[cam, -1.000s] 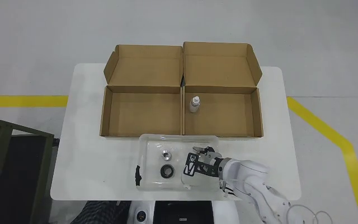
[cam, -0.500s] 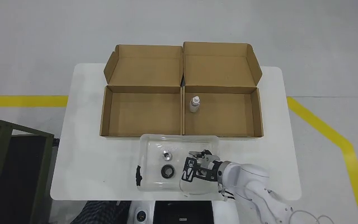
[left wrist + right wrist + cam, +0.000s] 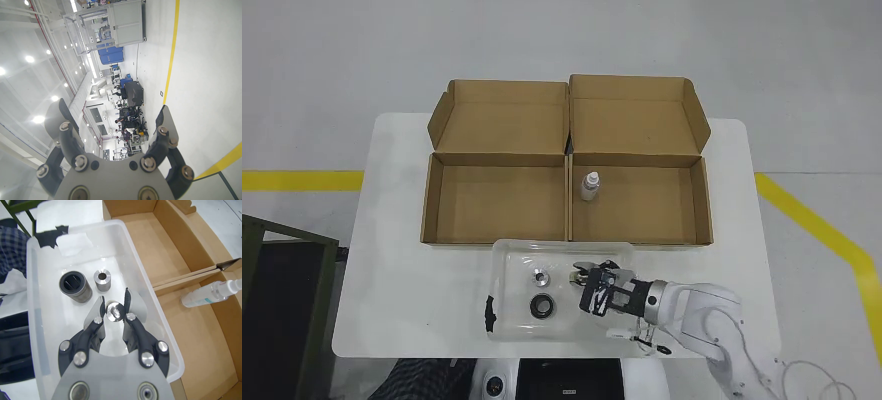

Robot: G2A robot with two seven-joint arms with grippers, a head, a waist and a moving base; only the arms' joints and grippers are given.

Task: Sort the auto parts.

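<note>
A clear plastic bin stands at the table's near edge, with the right gripper raised above it. In the right wrist view the gripper is shut on a small round silver metal part, one finger on each side. Below it in the bin stand a silver bushing and a larger dark linear bearing. The left gripper is open and empty, pointing out into the room.
Two open cardboard boxes lie behind the bin: the left box and the right box, which holds a small white bottle. Black tape marks the bin's left wall. White tabletop lies free on both sides.
The right gripper dipped toward the bin's near side, then came back toward the middle, with its fingers now closed on the small silver part. The other parts have not moved.
</note>
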